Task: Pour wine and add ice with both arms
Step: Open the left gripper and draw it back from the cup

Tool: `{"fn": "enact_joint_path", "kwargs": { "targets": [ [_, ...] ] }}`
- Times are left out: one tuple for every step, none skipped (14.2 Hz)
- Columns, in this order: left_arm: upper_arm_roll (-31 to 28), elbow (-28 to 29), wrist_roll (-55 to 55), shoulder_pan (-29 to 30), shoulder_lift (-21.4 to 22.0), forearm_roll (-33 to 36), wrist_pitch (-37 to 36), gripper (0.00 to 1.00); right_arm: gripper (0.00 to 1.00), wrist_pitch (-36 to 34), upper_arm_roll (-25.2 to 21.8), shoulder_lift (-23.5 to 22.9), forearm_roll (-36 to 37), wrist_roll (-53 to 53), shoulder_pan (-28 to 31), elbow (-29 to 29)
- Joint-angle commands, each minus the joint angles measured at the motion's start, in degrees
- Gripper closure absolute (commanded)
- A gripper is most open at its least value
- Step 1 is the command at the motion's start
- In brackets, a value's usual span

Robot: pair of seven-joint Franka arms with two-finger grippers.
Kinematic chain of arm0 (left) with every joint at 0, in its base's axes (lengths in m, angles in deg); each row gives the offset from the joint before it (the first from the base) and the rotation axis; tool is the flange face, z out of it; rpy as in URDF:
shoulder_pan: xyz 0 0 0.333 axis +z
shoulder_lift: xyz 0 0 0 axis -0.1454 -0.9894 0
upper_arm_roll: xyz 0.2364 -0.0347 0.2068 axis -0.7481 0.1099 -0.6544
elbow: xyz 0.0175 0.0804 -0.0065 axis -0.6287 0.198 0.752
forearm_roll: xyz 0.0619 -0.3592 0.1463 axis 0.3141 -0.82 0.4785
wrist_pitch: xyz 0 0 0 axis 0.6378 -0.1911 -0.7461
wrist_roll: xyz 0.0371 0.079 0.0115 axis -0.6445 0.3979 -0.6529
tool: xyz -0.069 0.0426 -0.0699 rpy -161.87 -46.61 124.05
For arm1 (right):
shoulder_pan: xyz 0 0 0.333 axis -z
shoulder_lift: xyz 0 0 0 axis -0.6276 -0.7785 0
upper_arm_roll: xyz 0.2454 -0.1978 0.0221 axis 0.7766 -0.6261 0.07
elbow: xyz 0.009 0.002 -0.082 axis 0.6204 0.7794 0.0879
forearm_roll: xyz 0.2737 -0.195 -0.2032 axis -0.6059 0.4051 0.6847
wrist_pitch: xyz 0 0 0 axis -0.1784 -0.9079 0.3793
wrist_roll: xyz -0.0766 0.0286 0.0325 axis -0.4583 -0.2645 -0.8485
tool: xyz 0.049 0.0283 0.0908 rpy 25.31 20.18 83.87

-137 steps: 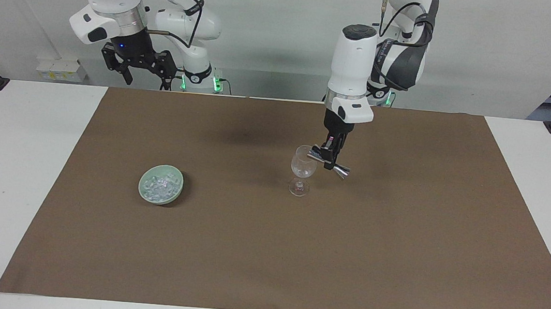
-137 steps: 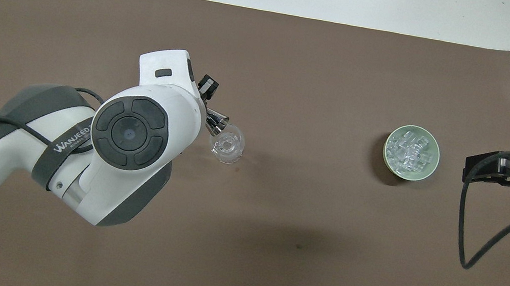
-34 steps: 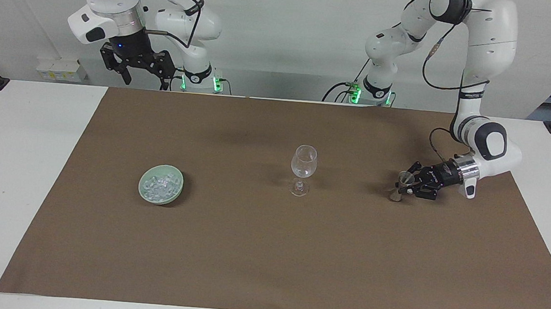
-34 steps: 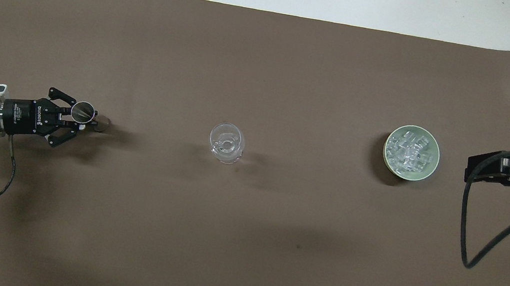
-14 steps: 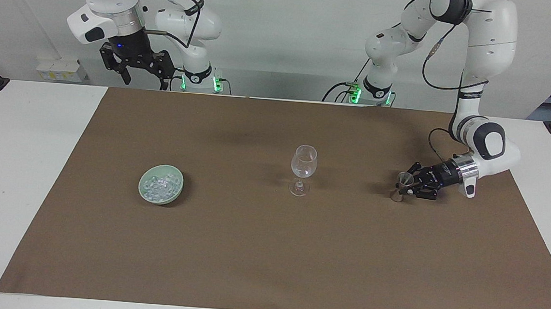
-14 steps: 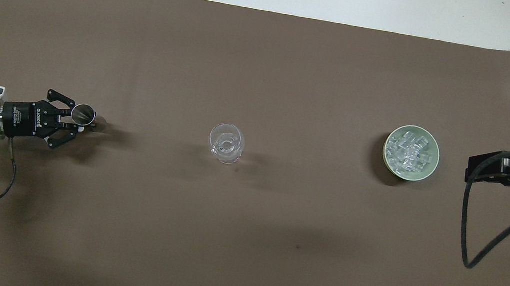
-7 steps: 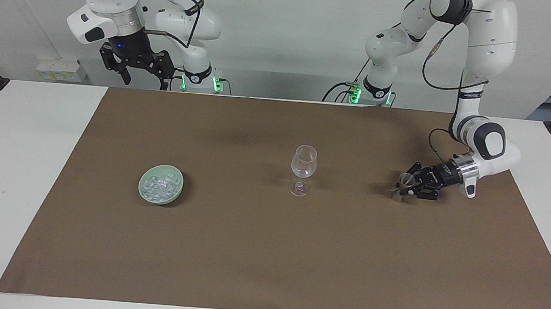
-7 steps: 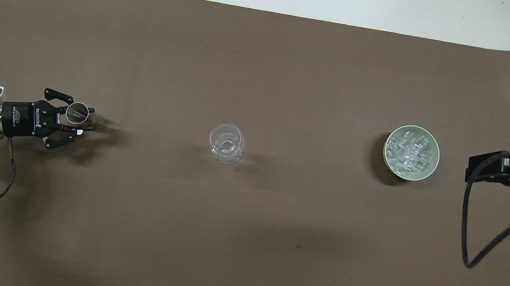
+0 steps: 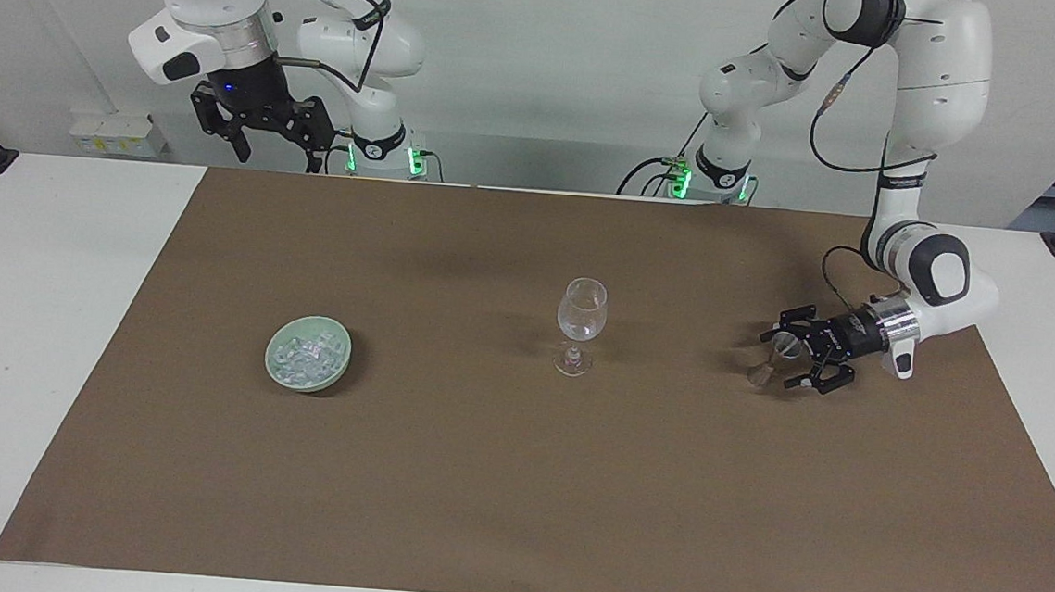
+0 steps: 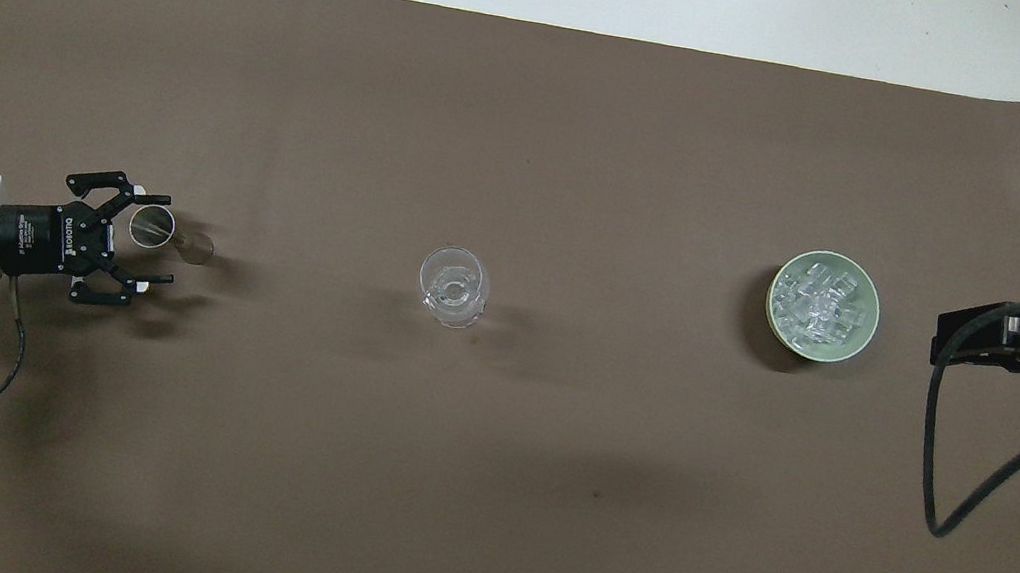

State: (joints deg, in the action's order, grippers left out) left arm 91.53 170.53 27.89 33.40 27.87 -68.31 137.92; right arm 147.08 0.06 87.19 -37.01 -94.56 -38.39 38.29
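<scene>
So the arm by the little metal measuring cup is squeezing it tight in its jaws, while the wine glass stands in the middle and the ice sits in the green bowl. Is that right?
Not quite. The left gripper has its jaws spread wide around the metal measuring cup, not squeezing it; the overhead view shows the gaps plainly. The cup stands on the brown mat. The rest holds: the wine glass stands mid-table and the ice lies in the green bowl.

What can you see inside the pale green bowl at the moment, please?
The pale green bowl holds a heap of ice, small clear whitish chunks filling most of it. The bowl's floor is covered by the heap, so anything beneath cannot be seen.
</scene>
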Motion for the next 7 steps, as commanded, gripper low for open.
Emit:
{"fn": "enact_joint_path", "kwargs": {
  "targets": [
    [0.38, 0.05, 0.98, 2.90, 0.52, 3.58, -2.17, 0.00, 0.00, 1.21, 0.43, 0.55, -0.31, 1.05, 1.18, 0.83],
    [0.38, -0.21, 1.33, 3.43, 0.60, 4.46, -2.60, 0.00, 0.00, 1.21, 0.43, 0.55, -0.31, 1.05, 1.18, 0.83],
    [0.38, -0.74, 2.37, 3.87, 0.87, 5.86, -2.96, 0.00, 0.00, 1.21, 0.43, 0.55, -0.31, 0.97, 1.18, 0.83],
    [0.38, -1.96, 2.39, 4.40, 0.96, 7.35, -3.48, 0.00, 0.00, 1.21, 0.43, 0.55, -0.31, 1.05, 1.18, 0.83],
    [0.38, -3.63, 2.39, 4.93, 1.13, 9.54, -4.62, 0.00, 0.00, 1.21, 0.43, 0.55, -0.31, 0.97, 1.18, 0.83],
    [0.38, -5.21, 2.30, 4.93, 1.92, 11.74, -5.24, 0.00, 0.00, 1.21, 0.43, 0.64, -0.31, 1.05, 1.18, 0.83],
    [0.38, -5.92, 2.21, 4.76, 3.49, 13.68, -5.33, 0.00, 0.00, 1.13, 0.43, 0.55, -0.40, 1.05, 1.18, 0.83]
  ]
}}
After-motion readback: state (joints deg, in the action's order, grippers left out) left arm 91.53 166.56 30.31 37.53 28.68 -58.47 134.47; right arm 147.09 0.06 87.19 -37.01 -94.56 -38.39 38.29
